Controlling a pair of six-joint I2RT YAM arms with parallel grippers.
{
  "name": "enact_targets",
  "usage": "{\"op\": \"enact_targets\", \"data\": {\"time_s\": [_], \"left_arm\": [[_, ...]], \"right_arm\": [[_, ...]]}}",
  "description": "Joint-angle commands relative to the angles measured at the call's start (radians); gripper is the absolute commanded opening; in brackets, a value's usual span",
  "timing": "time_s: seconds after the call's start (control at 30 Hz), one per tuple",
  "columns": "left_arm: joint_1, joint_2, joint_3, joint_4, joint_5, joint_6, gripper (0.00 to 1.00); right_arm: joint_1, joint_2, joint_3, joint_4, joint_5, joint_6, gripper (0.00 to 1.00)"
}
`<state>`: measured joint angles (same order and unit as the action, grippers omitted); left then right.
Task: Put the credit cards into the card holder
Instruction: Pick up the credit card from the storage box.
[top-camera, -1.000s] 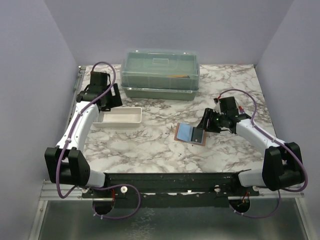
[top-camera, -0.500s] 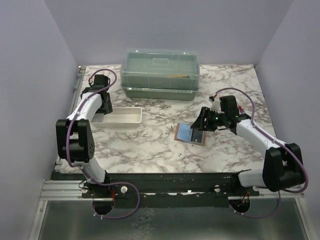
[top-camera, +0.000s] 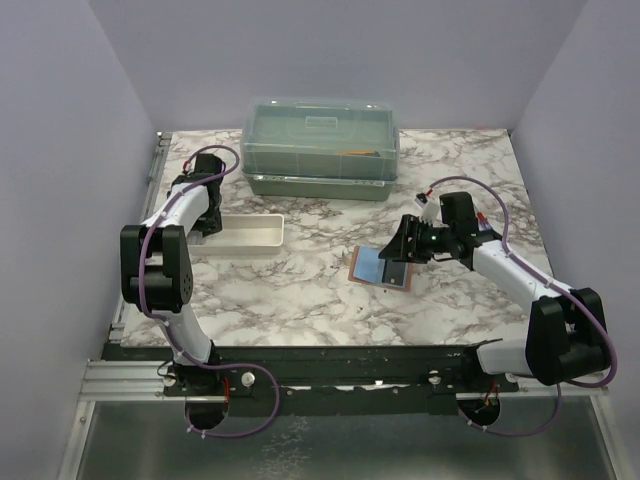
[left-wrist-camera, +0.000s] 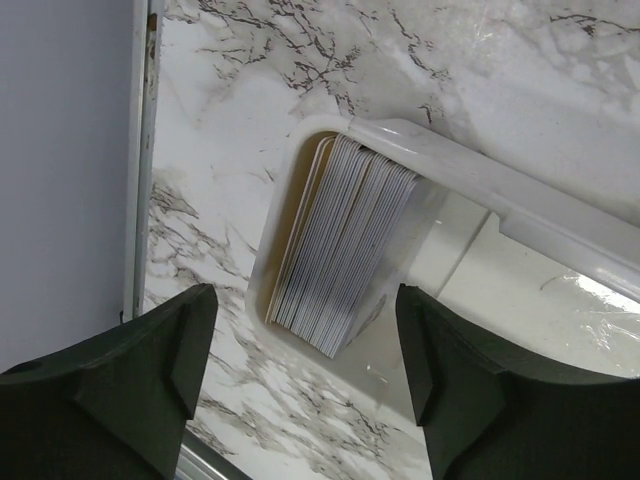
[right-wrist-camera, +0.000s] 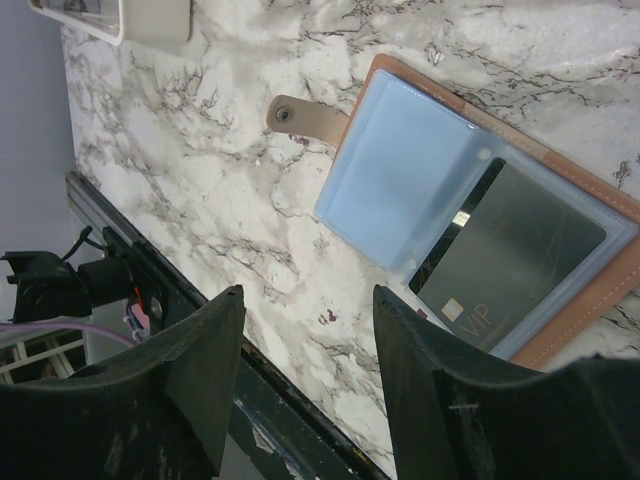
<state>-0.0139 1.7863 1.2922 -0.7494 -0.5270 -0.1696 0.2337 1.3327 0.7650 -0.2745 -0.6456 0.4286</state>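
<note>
Left gripper (left-wrist-camera: 302, 315): fingers spread wide with nothing gripped, positioned above one end of the white tray (left-wrist-camera: 500, 185). That end of the tray holds a stack of credit cards (left-wrist-camera: 340, 240) standing on edge, packed against the end wall. Right gripper (right-wrist-camera: 305, 300): fingers apart with nothing gripped, above the marble table (right-wrist-camera: 200, 180) just beside the card holder (right-wrist-camera: 400, 170). The card holder lies open and flat near the table's centre, with its snap tab (right-wrist-camera: 300, 118) extended. One of its bluish pockets contains a dark card (right-wrist-camera: 510, 250) marked VIP. The green lidded box (top-camera: 320, 140) stands closed at the rear. Its contents cannot be made out.
</note>
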Motion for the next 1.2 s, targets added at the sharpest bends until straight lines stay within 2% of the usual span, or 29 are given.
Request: {"op": "enact_targets", "data": {"time_s": [0.0, 0.2, 0.67, 0.87, 0.97, 1.17], "left_arm": [[0.005, 0.015, 0.027, -0.014, -0.077, 0.014, 0.75], [0.005, 0.024, 0.053, -0.035, -0.057, -0.002, 0.59], [0.005, 0.019, 0.077, -0.061, -0.033, 0.001, 0.32], [0.005, 0.036, 0.083, -0.067, -0.012, 0.001, 0.31], [0.005, 0.039, 0.084, -0.071, -0.004, -0.002, 0.42], [0.028, 0.053, 0.084, -0.073, 0.020, -0.006, 0.46]], "right_arm": [[-0.002, -0.018, -0.013, 0.023, -0.029, 0.001, 0.58], [-0.003, -0.018, -0.012, 0.019, -0.031, -0.001, 0.58], [-0.003, -0.011, -0.007, 0.018, -0.033, -0.001, 0.58], [-0.002, -0.009, -0.007, 0.015, -0.029, -0.002, 0.58], [-0.002, -0.009, -0.005, 0.015, -0.031, -0.003, 0.58], [-0.003, -0.009, -0.007, 0.015, -0.031, -0.003, 0.58]]}}
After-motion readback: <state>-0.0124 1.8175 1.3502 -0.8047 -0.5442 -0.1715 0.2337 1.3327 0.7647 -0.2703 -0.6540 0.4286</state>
